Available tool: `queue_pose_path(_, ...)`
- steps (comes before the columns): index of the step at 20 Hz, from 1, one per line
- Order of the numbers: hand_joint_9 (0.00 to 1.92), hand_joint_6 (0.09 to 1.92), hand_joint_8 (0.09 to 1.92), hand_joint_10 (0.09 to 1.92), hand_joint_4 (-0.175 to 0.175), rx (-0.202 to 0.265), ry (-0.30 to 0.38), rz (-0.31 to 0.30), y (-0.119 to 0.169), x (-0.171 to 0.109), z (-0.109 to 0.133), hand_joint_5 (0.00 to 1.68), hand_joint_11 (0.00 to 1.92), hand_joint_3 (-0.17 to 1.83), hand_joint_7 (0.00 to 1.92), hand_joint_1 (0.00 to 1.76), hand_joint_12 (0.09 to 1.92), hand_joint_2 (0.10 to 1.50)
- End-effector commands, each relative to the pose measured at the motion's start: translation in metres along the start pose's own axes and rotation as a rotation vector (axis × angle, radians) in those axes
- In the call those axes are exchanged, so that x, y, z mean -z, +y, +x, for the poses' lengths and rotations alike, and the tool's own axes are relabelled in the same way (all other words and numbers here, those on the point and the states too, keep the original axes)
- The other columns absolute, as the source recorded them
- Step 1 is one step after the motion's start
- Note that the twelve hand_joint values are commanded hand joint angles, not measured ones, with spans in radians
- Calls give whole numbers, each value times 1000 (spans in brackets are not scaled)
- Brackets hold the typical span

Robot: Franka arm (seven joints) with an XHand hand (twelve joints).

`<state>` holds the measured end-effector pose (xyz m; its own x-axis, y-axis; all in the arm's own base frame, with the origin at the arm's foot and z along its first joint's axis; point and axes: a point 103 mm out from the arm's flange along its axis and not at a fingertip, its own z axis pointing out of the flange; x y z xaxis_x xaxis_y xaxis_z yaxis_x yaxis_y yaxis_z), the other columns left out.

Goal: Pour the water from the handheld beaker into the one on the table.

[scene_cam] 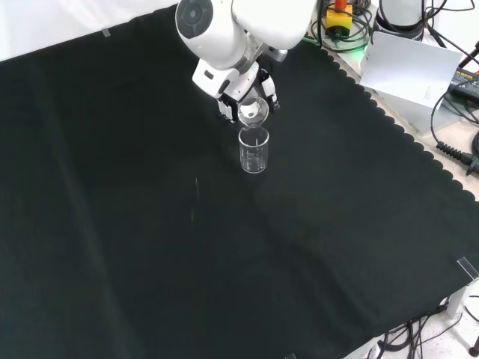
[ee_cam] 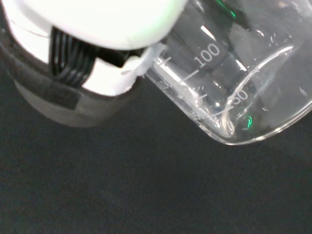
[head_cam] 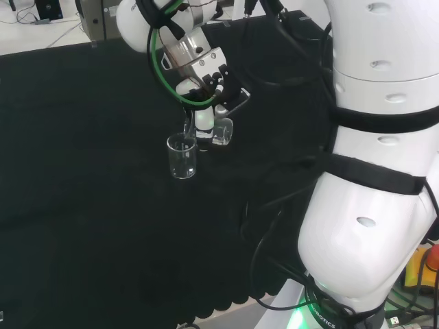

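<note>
The hand (head_cam: pixel 206 86) points down over the cloth, fingers (head_cam: pixel 204 118) curled.

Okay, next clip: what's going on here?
The robot hand holds a clear beaker tipped well over, its mouth just above a second clear beaker standing upright on the black cloth. In the wrist view the held beaker lies nearly on its side, with a little water seemingly pooled near its base. So the pour looks under way or nearly done; how much water the standing beaker holds is hard to tell.
</note>
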<state>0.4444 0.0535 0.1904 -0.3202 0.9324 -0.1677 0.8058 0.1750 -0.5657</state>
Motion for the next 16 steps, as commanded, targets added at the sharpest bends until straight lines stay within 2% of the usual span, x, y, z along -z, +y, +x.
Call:
queue_pose_path(1, 1859, 216, 87, 87, -175, -2, -35, 29, 1, 2, 1, 1470, 1510, 556, 1577, 1327, 547, 650)
queue_pose_path(8, 1860, 222, 87, 87, -175, -27, -67, 52, 2, 6, 3, 1467, 1511, 555, 1576, 1327, 548, 651)
queue_pose_path(16, 1861, 228, 87, 87, -175, -33, -92, 64, 1, 8, 4, 1464, 1513, 555, 1574, 1327, 548, 652)
